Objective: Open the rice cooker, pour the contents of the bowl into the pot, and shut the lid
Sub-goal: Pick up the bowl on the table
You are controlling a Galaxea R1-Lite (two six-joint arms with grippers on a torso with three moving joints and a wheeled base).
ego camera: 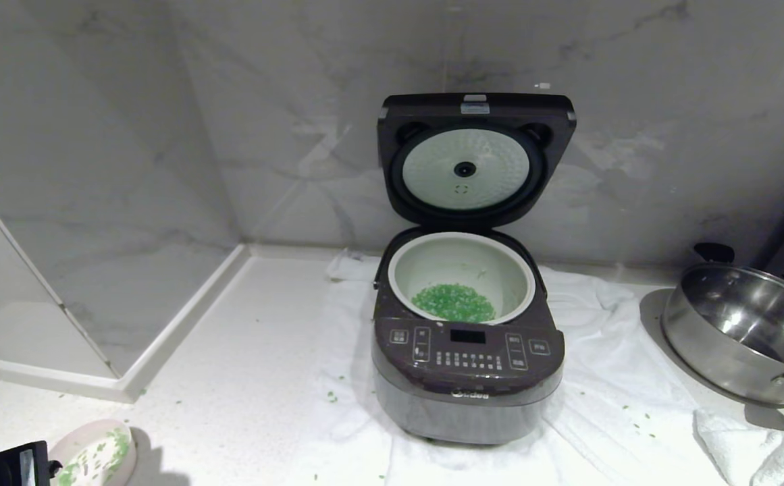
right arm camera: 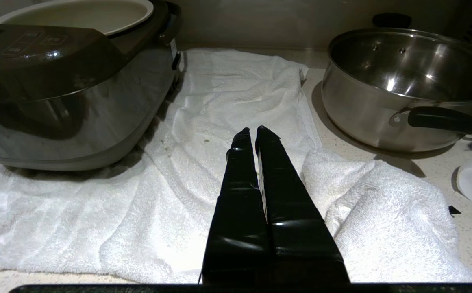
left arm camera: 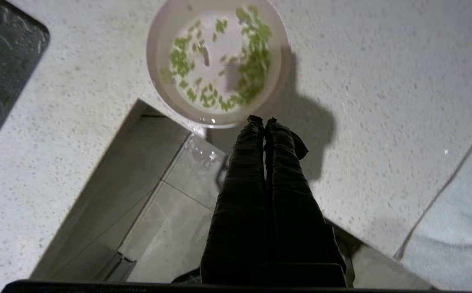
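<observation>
A: Kitchen counter, lid (ego camera: pixel 476 158) up. The cooker (ego camera: pixel 467 368) sits mid-frame on a white towel (ego camera: pixel 608 378), its lid standing upright at 12 o'clock with the pale plate facing you. Green bits (ego camera: pixel 454 302) lie heaped in the pot (ego camera: pixel 462 251). Where do you read the task?

B: You are past the pour, by my judgement. The bowl (ego camera: pixel 94 451) is held above the counter (ego camera: pixel 243 378) at 8 o'clock from the cooker, well apart from it, with some bits clinging inside. Only the closing is left.

A: And your claws?

B: Your left gripper (left arm camera: pixel 263 120) grips the bowl's rim between its fingers. In the head view only its dark body shows, at the low left corner beside the bowl. Your right gripper (right arm camera: pixel 254 130) is pinched tight and empty, poised over the towel between the cooker and the steel pan (ego camera: pixel 746 331) at 3 o'clock.

A: What does the next move ask of you?

B: Reach high behind the pot, get a closed claw against the lid's upper edge, and push it forward and down until it latches. The left arm is far off at 8 o'clock; the right sits nearer. A few stray bits are scattered on the towel and counter; I judge they won't hinder the closing.
</observation>
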